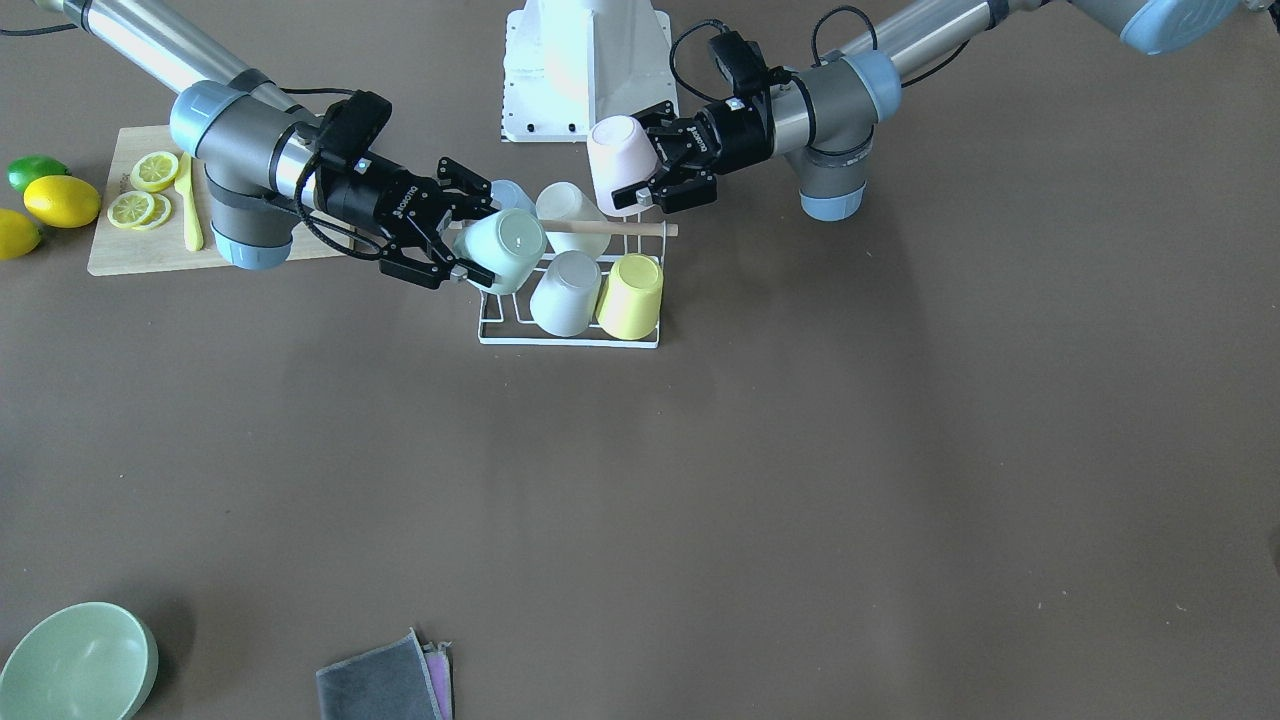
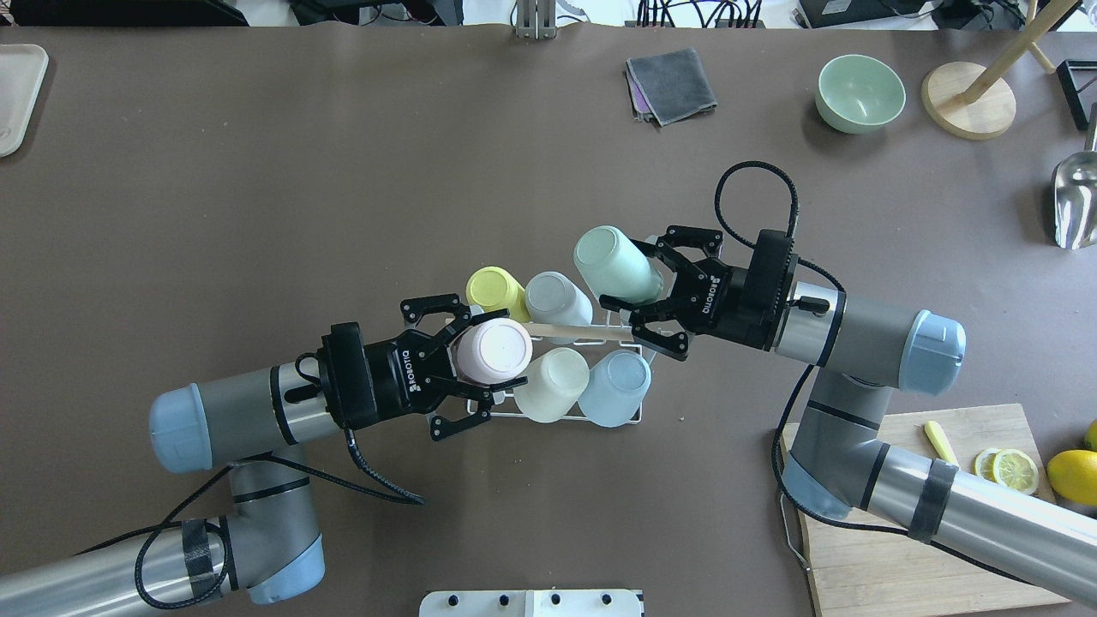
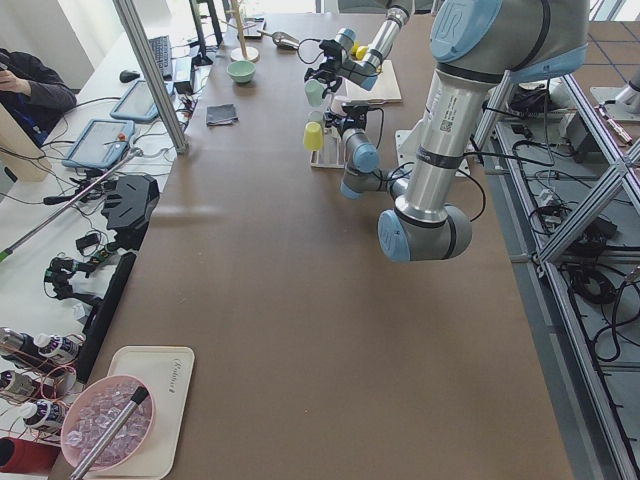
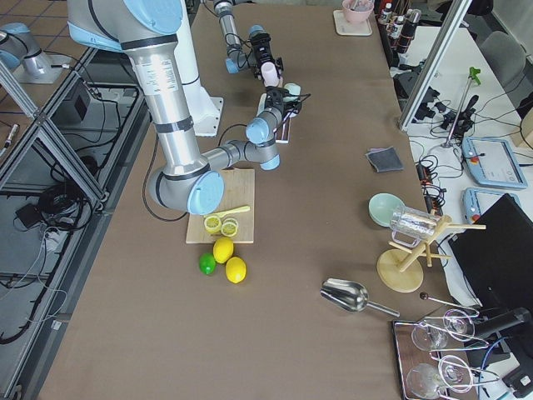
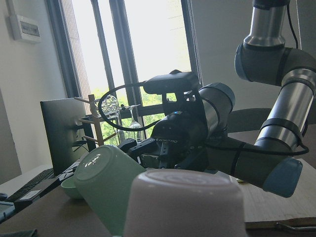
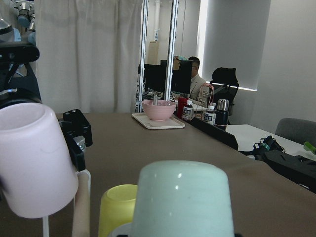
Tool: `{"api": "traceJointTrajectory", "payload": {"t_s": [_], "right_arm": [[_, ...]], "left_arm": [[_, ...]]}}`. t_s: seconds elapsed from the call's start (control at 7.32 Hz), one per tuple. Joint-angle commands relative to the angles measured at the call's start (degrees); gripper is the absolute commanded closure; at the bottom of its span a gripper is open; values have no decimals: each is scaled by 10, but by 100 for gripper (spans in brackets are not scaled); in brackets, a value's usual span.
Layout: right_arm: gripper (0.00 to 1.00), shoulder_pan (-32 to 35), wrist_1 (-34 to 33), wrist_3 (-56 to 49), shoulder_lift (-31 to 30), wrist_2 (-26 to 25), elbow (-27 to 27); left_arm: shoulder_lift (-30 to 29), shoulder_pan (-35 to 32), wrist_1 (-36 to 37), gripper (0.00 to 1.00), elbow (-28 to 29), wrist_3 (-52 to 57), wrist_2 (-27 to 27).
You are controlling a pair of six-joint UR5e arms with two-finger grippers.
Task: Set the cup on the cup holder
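Observation:
The cup holder (image 1: 570,343) is a white wire rack with a wooden rod (image 2: 557,328) across its top, standing mid-table. A yellow cup (image 1: 632,295), a grey-white cup (image 1: 567,292), a cream cup (image 2: 553,384) and a blue cup (image 2: 615,387) sit upside down on its prongs. My left gripper (image 2: 484,353) is shut on a pink cup (image 2: 495,347), held bottom-up over the rack's near left corner. My right gripper (image 2: 634,274) is shut on a mint-green cup (image 2: 610,260), tilted over the rack's far right corner. Both cups show in the wrist views: the pink cup (image 5: 185,205), the mint-green cup (image 6: 182,202).
A cutting board (image 2: 900,514) with lemon slices (image 1: 140,190) lies under the right arm, with lemons (image 1: 62,200) and a lime (image 1: 35,170) beside it. A green bowl (image 2: 860,92), a grey cloth (image 2: 670,84), a wooden stand (image 2: 968,103) and a metal scoop (image 2: 1076,201) are at the far side.

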Motion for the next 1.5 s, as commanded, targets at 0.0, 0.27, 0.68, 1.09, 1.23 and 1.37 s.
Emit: {"api": "traceJointTrajectory", "payload": {"t_s": [0.0, 0.27, 0.68, 1.09, 1.23, 1.37], "right_arm": [[100, -3, 1, -1, -3, 0, 0], [97, -3, 1, 0, -10, 0, 0], [89, -4, 3, 6, -11, 0, 1], [32, -8, 2, 13, -11, -2, 2], [0, -8, 2, 13, -13, -3, 2], [0, -8, 3, 13, -18, -3, 6]], "left_arm": [[7, 6, -3, 100, 1, 0, -3], [7, 10, -1, 100, 4, -3, -4], [6, 13, -1, 100, 0, -5, -5], [6, 13, -2, 100, 3, -4, -5], [7, 13, -2, 100, 3, -3, -5], [7, 13, -4, 2, 3, -4, -5]]}}
